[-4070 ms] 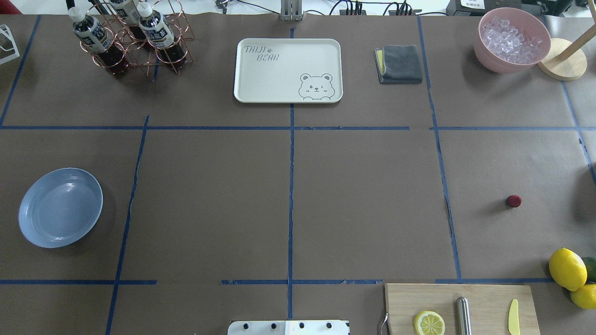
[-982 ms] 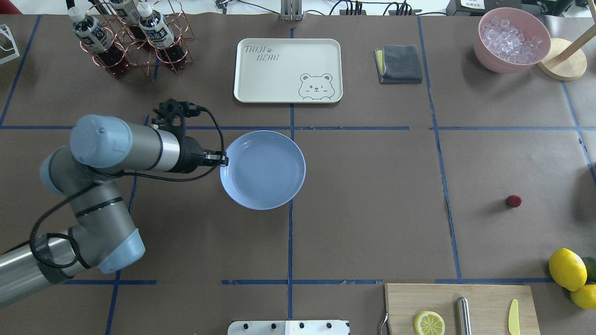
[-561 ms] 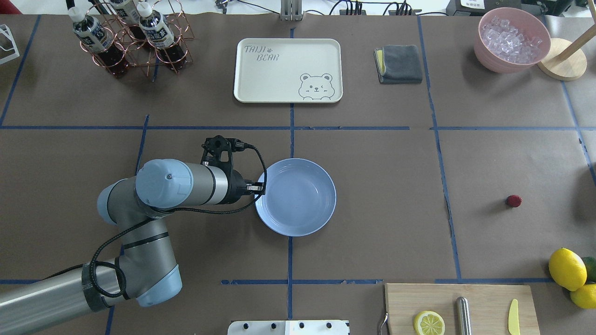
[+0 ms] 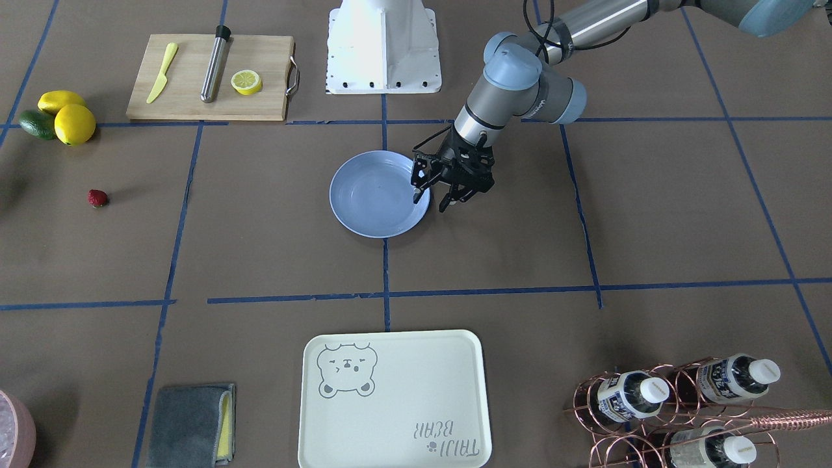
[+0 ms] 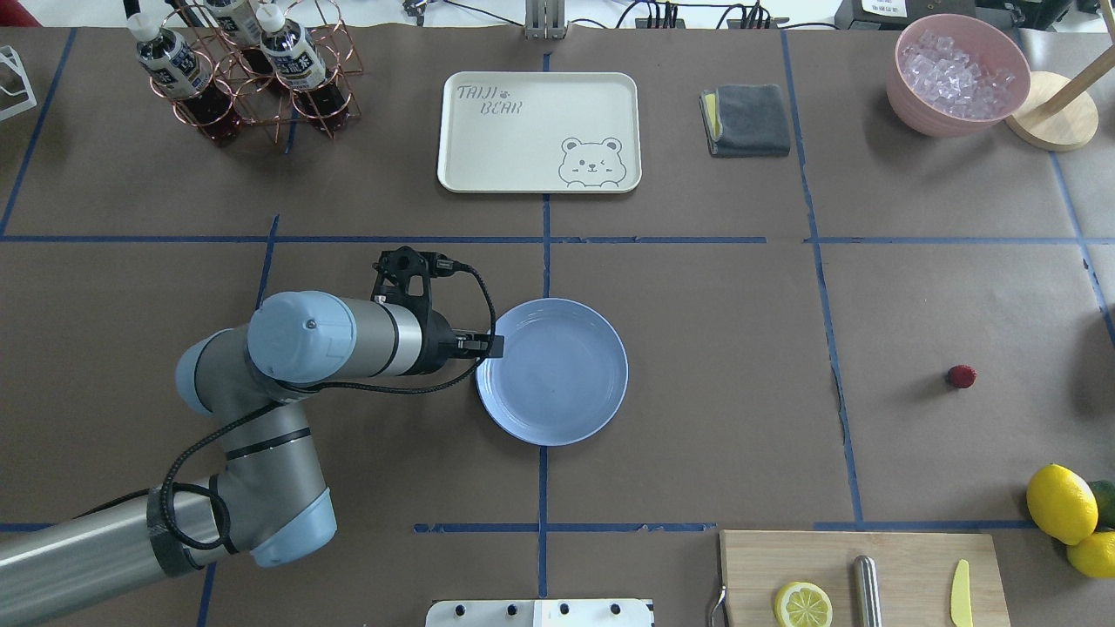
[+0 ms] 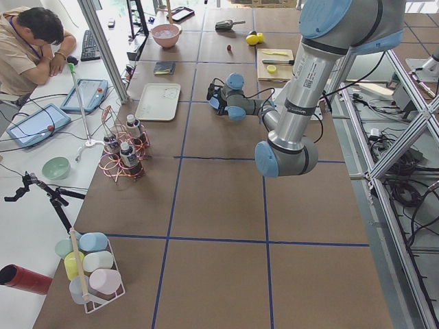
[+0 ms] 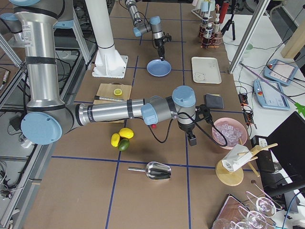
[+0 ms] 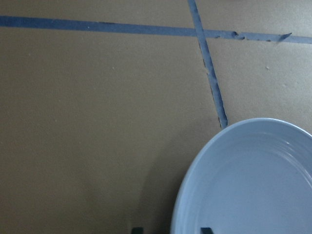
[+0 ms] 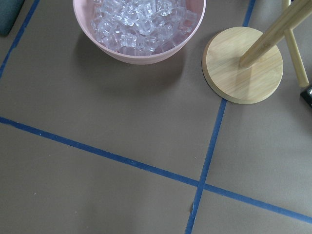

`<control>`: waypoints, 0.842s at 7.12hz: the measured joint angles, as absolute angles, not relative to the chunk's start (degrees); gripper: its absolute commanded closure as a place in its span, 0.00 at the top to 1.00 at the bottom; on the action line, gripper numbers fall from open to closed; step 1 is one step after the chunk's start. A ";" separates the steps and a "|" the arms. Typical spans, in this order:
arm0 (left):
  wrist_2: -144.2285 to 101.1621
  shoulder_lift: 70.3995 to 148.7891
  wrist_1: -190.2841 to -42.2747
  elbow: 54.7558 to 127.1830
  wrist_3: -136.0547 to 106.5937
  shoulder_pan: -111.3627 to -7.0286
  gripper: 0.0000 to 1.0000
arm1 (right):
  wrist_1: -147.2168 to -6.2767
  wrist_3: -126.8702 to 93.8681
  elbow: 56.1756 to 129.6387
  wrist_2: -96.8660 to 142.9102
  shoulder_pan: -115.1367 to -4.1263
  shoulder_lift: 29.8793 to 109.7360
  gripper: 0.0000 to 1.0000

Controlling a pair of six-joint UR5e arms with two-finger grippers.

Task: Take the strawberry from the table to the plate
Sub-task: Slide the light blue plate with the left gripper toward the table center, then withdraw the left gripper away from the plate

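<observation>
The strawberry [image 5: 962, 376], a tiny dark red berry, lies alone on the brown-paper table [image 5: 697, 392] at its right side, and also shows at the front view's left [image 4: 97, 197]. The light blue plate [image 5: 557, 374] rests flat at the table's centre, with nothing on it. My left gripper [image 5: 492, 347] is at the plate's left rim. It stands open there [image 4: 430, 200], one finger inside the rim and one outside. In the left wrist view both fingertips [image 8: 137, 229] straddle the plate's edge [image 8: 253, 185]. My right gripper [image 7: 192, 140] hangs near the ice bowl; I cannot tell its state.
A cream bear tray [image 5: 539, 131], a grey cloth [image 5: 747, 119], a pink bowl of ice [image 5: 956, 74] and a bottle rack [image 5: 253, 70] line the far side. The cutting board [image 5: 862, 579] with a lemon half, and whole lemons [image 5: 1061, 503], sit at the near right.
My left arm brought the plate from the table's left side to its centre. In the last half second the plate stayed put and the gripper's fingers parted from its rim.
</observation>
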State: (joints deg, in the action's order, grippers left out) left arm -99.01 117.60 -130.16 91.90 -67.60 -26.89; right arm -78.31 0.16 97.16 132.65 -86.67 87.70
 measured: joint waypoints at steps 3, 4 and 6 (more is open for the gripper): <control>-111.89 110.66 -112.80 103.93 -44.74 -44.67 1.00 | -76.70 -2.53 99.40 133.37 -84.89 87.53 1.00; -115.04 108.82 -105.75 105.80 -31.50 -52.81 1.00 | -74.91 -5.19 99.85 134.47 -83.03 87.33 1.00; -122.78 104.23 -97.91 103.26 -3.52 -70.92 1.00 | -68.75 -12.47 100.05 135.09 -78.36 86.91 1.00</control>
